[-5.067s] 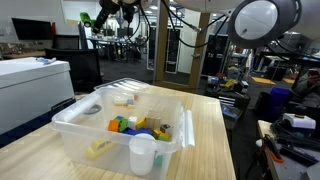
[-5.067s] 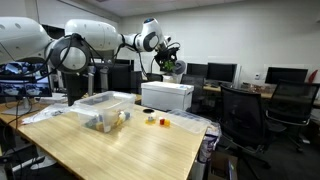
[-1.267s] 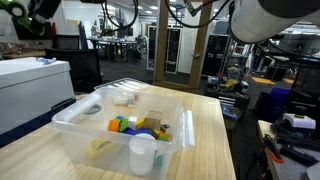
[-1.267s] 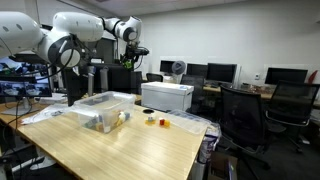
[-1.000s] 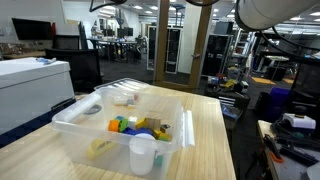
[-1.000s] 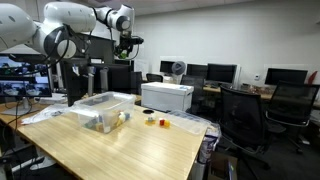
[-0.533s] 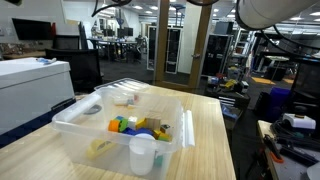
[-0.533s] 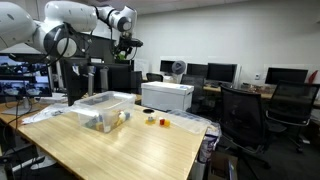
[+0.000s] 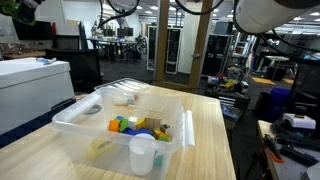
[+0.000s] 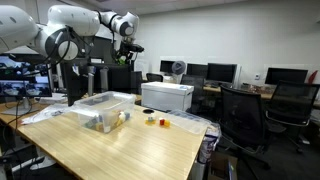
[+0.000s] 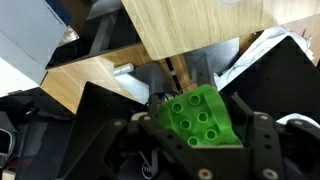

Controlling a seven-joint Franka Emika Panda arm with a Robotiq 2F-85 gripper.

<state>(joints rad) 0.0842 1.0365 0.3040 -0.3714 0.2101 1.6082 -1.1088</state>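
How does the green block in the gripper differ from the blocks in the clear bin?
The green block is clamped in the gripper, up in the air; the blocks in the bin lie loose in the clear bin on the table. The green block is one piece showing round studs; the blocks in the bin are a mixed heap of yellow, green, blue and orange. Both look like plastic toy blocks.

Clear bin (image 9: 70,118) of coloured blocks (image 9: 135,125) on a wooden table (image 9: 205,140), white cup (image 9: 142,155) at its front.
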